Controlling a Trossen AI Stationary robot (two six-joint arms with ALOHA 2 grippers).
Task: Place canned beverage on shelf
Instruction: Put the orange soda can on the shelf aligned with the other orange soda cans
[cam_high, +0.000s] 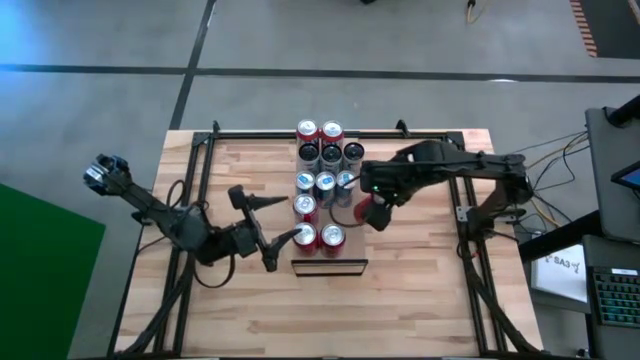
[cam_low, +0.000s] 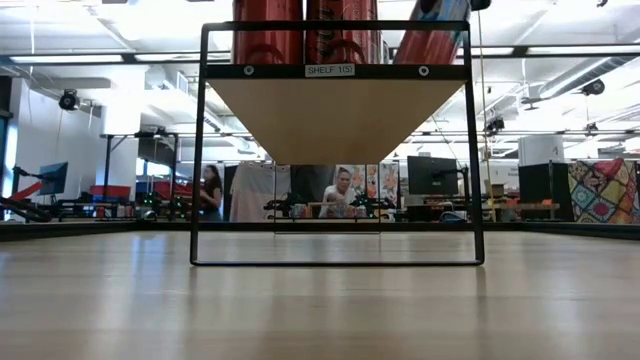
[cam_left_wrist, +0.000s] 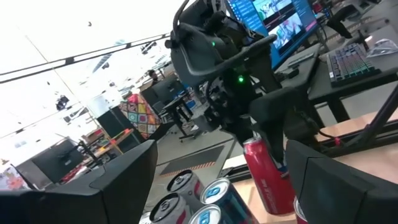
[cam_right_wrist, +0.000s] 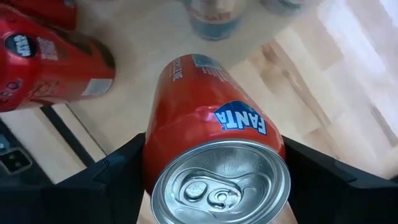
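My right gripper (cam_right_wrist: 214, 186) is pinching a red Fanta can (cam_right_wrist: 214, 155), one finger on each flank, lid toward my wrist camera. In the high view that can (cam_high: 375, 213) hangs just off the shelf's right long edge, near the dark-edged front end, beside the two red cans (cam_high: 320, 237) already standing there. The left wrist view shows it tilted, not upright.

The shelf (cam_low: 335, 115) runs from the middle of the tabletop toward its far edge and is mostly full: red pair at the far end, dark tops in front of them, blue-and-white cans (cam_high: 325, 183) mid-shelf, red ones at the front. The gaps I can make out are on the right side, around the front two rows and at the far corner. Exact slot is hard to confirm from above because my arm covers it.

How I'd do this step:
- Square the can to vertical before moving sideways; going in tilted risks clipping a neighbour's rim.
- Keep the base above the shelf edge, then slide in over the gap.
- Lower until the base sits flat, then release. Don't drop it.
- Back straight out along the finger line so I don't drag the can.

My left gripper (cam_high: 268, 235) is spread and empty, parked just off the shelf's left long edge near the front cans. Close enough to matter, so I'd keep it parked.
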